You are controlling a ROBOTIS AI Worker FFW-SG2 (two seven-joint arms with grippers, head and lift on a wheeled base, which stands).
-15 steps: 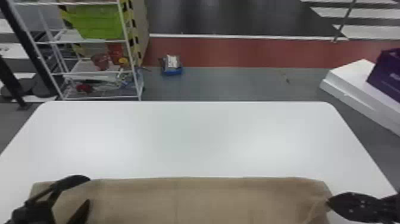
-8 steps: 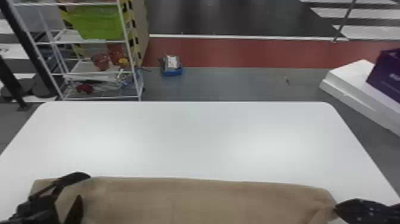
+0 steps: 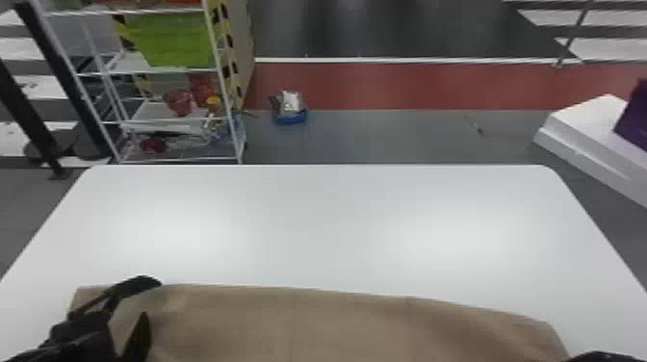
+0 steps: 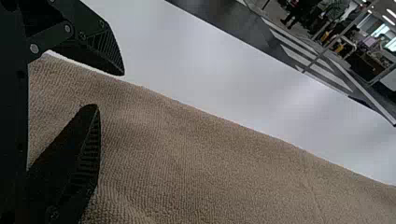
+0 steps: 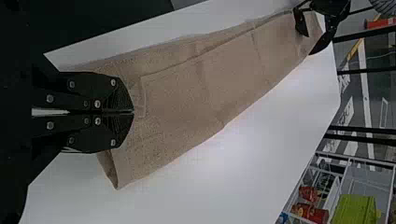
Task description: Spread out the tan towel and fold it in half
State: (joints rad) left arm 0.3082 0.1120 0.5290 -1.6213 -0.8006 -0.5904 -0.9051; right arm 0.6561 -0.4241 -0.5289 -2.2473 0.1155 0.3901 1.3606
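The tan towel (image 3: 308, 327) lies across the near part of the table, its far edge slanting nearer toward the right. My left gripper (image 3: 153, 299) is over the towel's left end, fingers apart. In the left wrist view, the left gripper (image 4: 109, 89) is open by the edge of the towel (image 4: 201, 158), holding nothing. At the bottom right corner sits my right gripper (image 3: 601, 357), by the towel's right end. From the right wrist, the right gripper (image 5: 133, 112) is shut on the towel (image 5: 187, 102), whose layers and creases run from its tips toward the left gripper.
The white table (image 3: 327, 216) extends beyond the towel. Behind it on the left stands a wire shelf (image 3: 168, 118) with a green bin (image 3: 175, 41); a blue item (image 3: 290, 115) is on the floor. A white block (image 3: 592, 125) with a purple box (image 3: 635, 120) is at right.
My right gripper has moved right and nearer, drawing the towel's right end along, so the far edge now slopes. The left gripper has shifted slightly and stays open.
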